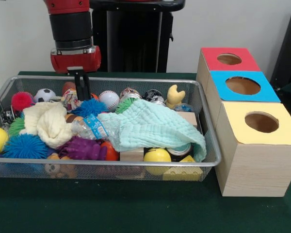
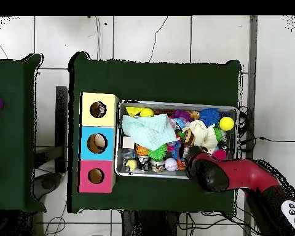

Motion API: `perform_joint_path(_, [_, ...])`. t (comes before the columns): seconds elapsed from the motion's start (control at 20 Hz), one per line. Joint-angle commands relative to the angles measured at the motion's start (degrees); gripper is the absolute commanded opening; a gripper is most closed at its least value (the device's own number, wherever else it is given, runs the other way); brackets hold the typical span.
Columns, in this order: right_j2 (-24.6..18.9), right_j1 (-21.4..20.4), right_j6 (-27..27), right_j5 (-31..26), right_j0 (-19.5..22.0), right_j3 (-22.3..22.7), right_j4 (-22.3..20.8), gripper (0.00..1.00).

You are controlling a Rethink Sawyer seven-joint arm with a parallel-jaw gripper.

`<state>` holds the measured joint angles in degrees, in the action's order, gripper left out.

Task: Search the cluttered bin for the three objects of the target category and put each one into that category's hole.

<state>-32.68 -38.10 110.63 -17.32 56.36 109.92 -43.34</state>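
The wire mesh bin (image 1: pixel 209 162) is full of toys and cloths; it also shows in the overhead view (image 2: pixel 174 103). A ball of white and coloured rope strands (image 1: pixel 70 100) lies at the bin's far side. A mottled can (image 1: pixel 129 92) sits further right, by the baseball (image 1: pixel 109 98). My gripper (image 1: pixel 85 96) reaches down into the bin just right of the rope ball, close to it; contact cannot be told. In the overhead view the gripper's black end shows at the tip of the red arm (image 2: pixel 227 175). No second rope ball shows.
Three wooden boxes stand beside the bin, with a red top (image 1: pixel 229 59), a blue top (image 1: pixel 243 85) and a yellow top (image 1: pixel 261 122), each with a round hole. A mint cloth (image 1: pixel 150 124), a cream cloth (image 1: pixel 48 124), a plastic bottle (image 1: pixel 94 127) and blue spiky balls (image 1: pixel 25 145) cover the pile.
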Motion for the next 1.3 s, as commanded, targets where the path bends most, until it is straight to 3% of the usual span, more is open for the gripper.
perform_joint_path(0.05, [-4.0, 0.3, -7.7, -1.7, 3.4, 3.0, -2.5, 0.00])
perform_joint_path(0.5, [-6.5, 0.0, -10.7, -3.7, 7.6, 3.8, -3.1, 0.00])
perform_joint_path(0.85, [-3.6, 2.5, -8.1, 1.1, 7.6, 4.1, -8.4, 0.00])
perform_joint_path(1.3, [-3.8, 3.9, -7.7, 1.5, 9.7, 4.3, -11.8, 0.00])
